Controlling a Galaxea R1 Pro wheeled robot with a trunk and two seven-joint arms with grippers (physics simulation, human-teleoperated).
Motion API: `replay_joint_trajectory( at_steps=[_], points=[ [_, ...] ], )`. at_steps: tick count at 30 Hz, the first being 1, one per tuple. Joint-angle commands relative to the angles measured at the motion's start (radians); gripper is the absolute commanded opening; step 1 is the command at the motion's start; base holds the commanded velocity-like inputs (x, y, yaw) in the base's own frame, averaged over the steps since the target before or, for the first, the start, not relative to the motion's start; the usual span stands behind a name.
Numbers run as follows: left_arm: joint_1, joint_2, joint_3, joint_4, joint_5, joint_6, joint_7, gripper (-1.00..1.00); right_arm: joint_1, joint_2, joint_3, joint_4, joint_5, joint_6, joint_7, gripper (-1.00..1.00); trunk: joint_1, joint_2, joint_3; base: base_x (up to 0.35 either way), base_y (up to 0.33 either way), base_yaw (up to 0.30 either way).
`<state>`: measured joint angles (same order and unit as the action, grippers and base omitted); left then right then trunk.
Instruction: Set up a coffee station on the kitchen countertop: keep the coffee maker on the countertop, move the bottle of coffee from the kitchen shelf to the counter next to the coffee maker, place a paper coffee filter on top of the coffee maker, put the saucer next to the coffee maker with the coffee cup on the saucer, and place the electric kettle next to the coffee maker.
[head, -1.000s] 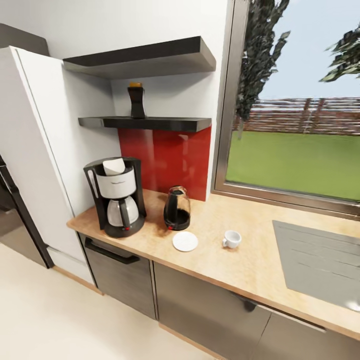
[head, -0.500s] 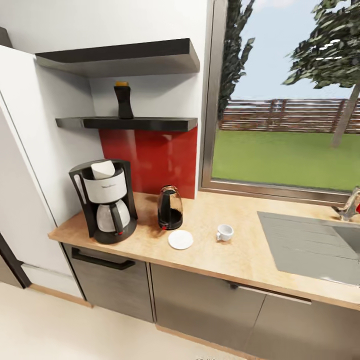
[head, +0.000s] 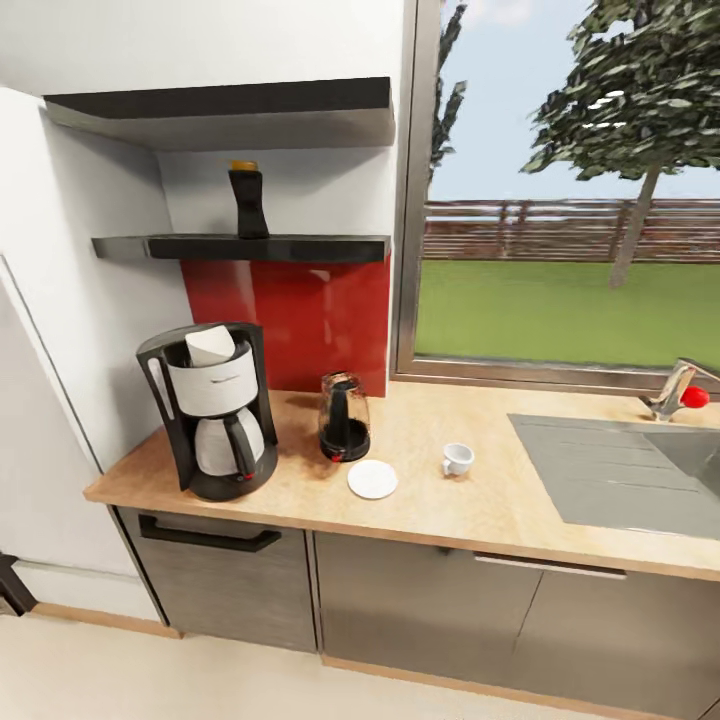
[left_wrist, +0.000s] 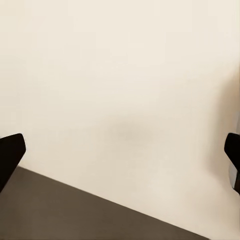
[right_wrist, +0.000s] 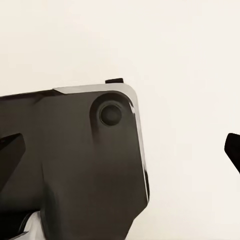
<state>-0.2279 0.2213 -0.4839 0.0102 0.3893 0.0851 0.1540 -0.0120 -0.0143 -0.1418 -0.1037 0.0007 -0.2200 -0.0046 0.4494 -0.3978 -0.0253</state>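
The black and white coffee maker (head: 215, 412) stands at the counter's left end with a white paper filter (head: 210, 345) in its top. Just right of it is the dark electric kettle (head: 344, 418). A white saucer (head: 372, 479) lies in front of the kettle, and the small white cup (head: 457, 459) stands on the counter to the saucer's right, apart from it. The dark bottle of coffee (head: 247, 200) with an orange cap stands on the lower black shelf (head: 300, 246). My left gripper (left_wrist: 120, 152) is open over pale floor. My right gripper (right_wrist: 120, 150) is open too.
The wooden countertop (head: 480, 510) runs right to a grey sink (head: 620, 470) with a faucet (head: 678, 388). A tall white cabinet (head: 50, 330) borders the counter's left end. A window is behind the counter. A dark part of my own body (right_wrist: 75, 165) lies under the right gripper.
The camera has swung and the whole picture has shifted, so the counter is seen more squarely and the faucet has come into view. The things on the counter and shelf have not moved.
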Motion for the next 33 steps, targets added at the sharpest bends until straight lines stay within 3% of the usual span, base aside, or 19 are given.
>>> replay_joint_trajectory(
  at_steps=[1,12,17,26,33],
  points=[
    [-0.001,0.0,-0.008,0.0,0.008,0.004,0.001,1.0,-0.001,0.0,-0.004,0.001,0.0,-0.004,-0.001,1.0,0.001,-0.002,-0.002,0.0,0.34,-0.009],
    [0.001,0.001,-0.008,0.002,0.009,0.004,0.003,1.0,-0.001,-0.002,-0.001,0.002,0.001,-0.005,-0.002,1.0,0.001,-0.002,-0.002,0.0,0.34,-0.002],
    [0.001,0.001,-0.008,0.001,0.009,0.004,0.004,1.0,-0.001,-0.022,-0.001,0.002,0.001,-0.005,-0.002,1.0,0.001,-0.002,-0.002,0.0,0.34,0.0],
    [0.001,0.005,-0.008,0.001,0.01,0.002,0.006,1.0,-0.001,-0.024,-0.003,0.002,0.001,-0.004,0.0,1.0,0.001,-0.002,-0.002,0.0,0.34,-0.003],
    [0.001,0.008,-0.01,0.002,0.009,0.002,0.007,1.0,-0.001,-0.024,-0.002,0.002,0.001,-0.004,0.0,1.0,0.001,-0.002,-0.002,0.0,0.34,-0.161]
  ],
)
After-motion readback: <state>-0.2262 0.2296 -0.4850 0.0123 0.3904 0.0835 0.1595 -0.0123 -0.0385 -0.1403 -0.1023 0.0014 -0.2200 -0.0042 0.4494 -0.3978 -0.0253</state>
